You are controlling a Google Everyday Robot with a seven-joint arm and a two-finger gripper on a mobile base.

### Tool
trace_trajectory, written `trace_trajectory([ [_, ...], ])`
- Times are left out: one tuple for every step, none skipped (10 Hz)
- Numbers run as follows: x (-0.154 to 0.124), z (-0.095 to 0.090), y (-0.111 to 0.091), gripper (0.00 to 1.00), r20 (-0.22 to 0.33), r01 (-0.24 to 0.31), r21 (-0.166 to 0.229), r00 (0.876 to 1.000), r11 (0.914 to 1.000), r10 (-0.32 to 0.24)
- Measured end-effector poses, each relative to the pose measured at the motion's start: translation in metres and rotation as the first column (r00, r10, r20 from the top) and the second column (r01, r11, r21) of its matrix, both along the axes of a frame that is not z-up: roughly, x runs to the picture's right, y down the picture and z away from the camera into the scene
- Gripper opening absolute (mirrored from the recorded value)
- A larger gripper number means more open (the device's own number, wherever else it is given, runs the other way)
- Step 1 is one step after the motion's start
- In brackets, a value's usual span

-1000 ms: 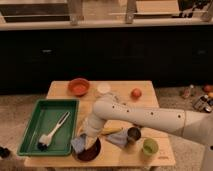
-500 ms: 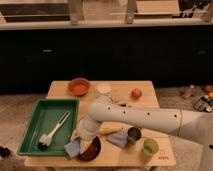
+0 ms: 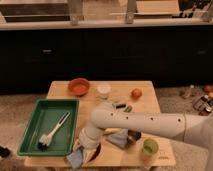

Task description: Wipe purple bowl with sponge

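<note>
While arm (image 3: 150, 122) reaches across table (image 3: 59, 91), hand (image 3: 86, 147) low over purple bowl (image 3: 96, 151)

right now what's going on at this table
The robot's arm reaches across the wooden table, and its claw is down near the front edge, at the purple bowl. A blue-grey sponge sits at the claw by the bowl's left rim, so the wiping looks under way. A green tray with a brush in it lies to the left.
</note>
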State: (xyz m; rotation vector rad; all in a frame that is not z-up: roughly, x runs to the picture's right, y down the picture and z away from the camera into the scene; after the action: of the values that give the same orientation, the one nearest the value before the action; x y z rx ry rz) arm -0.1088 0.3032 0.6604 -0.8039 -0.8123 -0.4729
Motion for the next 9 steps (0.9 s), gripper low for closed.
trace_trajectory([
  [0.008, 0.001, 0.0, 0.0, -0.017, -0.006, -0.002, 1.0, 1.0, 0.006],
  [0.016, 0.005, -0.002, 0.0, -0.037, -0.015, -0.003, 0.999, 0.9999, 0.015],
  [0.021, 0.009, -0.005, 0.0, -0.055, -0.024, -0.006, 0.998, 0.9997, 0.023],
  [0.024, 0.014, -0.006, 0.0, -0.066, -0.029, -0.008, 0.997, 0.9996, 0.028],
  [0.025, 0.021, -0.008, 0.0, -0.075, -0.034, -0.01, 0.997, 0.9994, 0.033],
  [0.025, 0.028, -0.009, 0.0, -0.082, -0.034, -0.013, 0.996, 0.9993, 0.033],
  [0.019, 0.042, -0.016, 0.0, -0.082, -0.035, -0.011, 0.996, 0.9993, 0.034],
  [0.017, 0.047, -0.019, 0.0, -0.082, -0.037, -0.007, 0.996, 0.9993, 0.036],
  [0.015, 0.05, -0.023, 0.0, -0.08, -0.039, -0.001, 0.996, 0.9992, 0.039],
])
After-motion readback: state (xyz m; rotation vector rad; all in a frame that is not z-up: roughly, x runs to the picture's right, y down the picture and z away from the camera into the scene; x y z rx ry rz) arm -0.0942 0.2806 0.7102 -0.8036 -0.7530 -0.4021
